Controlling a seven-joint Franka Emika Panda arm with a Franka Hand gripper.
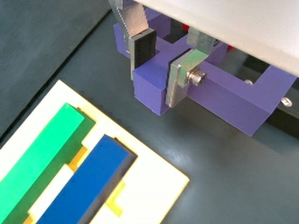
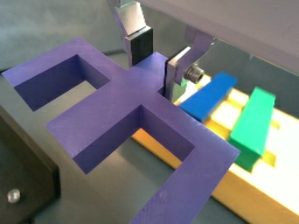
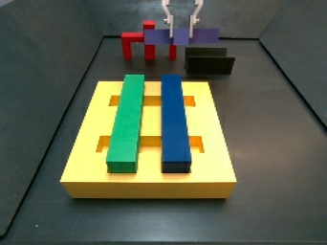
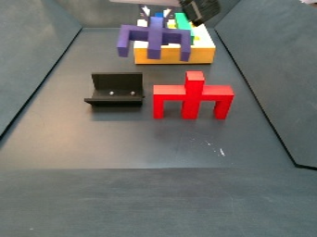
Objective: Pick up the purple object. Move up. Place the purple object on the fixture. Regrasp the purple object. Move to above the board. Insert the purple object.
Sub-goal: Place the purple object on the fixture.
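Fingers point(image 1: 142, 45) nearest to us in both wrist views: flat silver plates with dark pads, clamped on the central post of the purple object point(image 1: 222, 101). The gripper point(image 2: 162, 63) grips that post from both sides, and we see the wide crossbar and short legs spread out below it point(image 2: 111, 105).

Further off in a wrist view lies the board point(image 1: 158, 179), a thick yellow slab carrying the green bar point(image 1: 45, 157) and the blue bar point(image 1: 91, 182) side by side.

In a side view the red forked piece point(image 4: 192, 97) stands closest on the dark surface point(image 4: 148, 185), with the fixture point(image 4: 115, 92) just beside it. Beyond them we see the purple object point(image 4: 155, 35) held by the gripper point(image 4: 161, 17) in front of the board point(image 4: 173, 54). It does not touch the surface.
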